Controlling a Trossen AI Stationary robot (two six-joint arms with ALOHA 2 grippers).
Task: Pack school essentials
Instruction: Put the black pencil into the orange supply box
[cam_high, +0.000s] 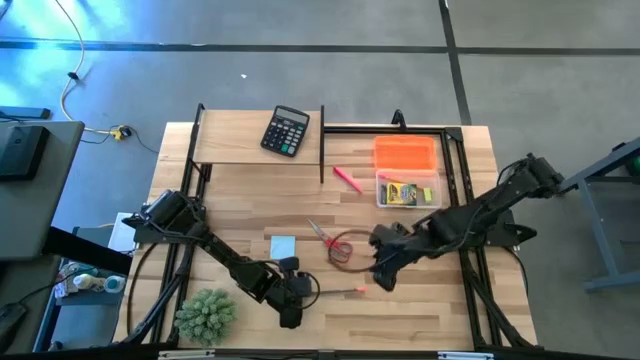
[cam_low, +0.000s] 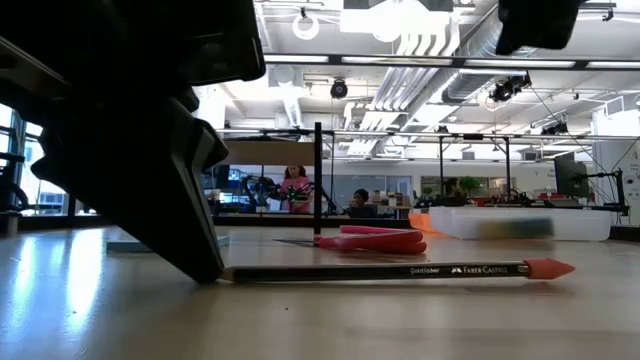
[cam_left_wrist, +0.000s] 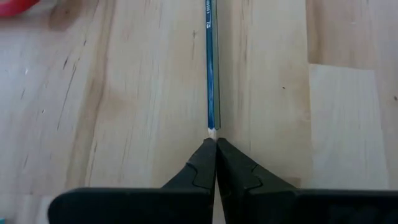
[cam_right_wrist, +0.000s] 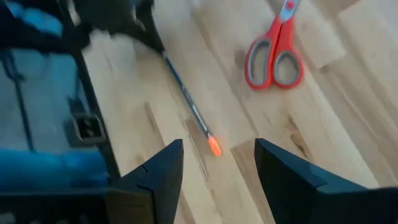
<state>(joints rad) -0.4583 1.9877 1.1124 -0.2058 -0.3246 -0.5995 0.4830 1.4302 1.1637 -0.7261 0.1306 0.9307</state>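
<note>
- A clear plastic bin sits toward the right rear of the wooden table; the yellow crayon box lies inside it, with a small lime-green eraser beside the box.
- An orange lid lies just behind the bin, touching or nearly touching it; which, I cannot tell.
- The left gripper is down at the table's front centre, fingers pinched together on the sharpened tip of a thin blue pencil, which lies flat on the wood.
- The pencil's orange eraser cap points toward the right gripper, which hangs above it with its fingers partly open and nothing between them.
- Red-handled scissors lie near the table's middle, the pale blue note pad just to their left, the pink-red marker farther back.
- In the low view the left arm fills the left side as a dark mass, but its fingertips show plainly there, at the pencil's tip; the bin shows only as a blur.
- A black calculator rests on a raised shelf at the rear left; a spiky green plant stands at the front left corner.
- Beyond the table is an open workshop with ceiling ducts, strip lights and people seated at desks far off.
</note>
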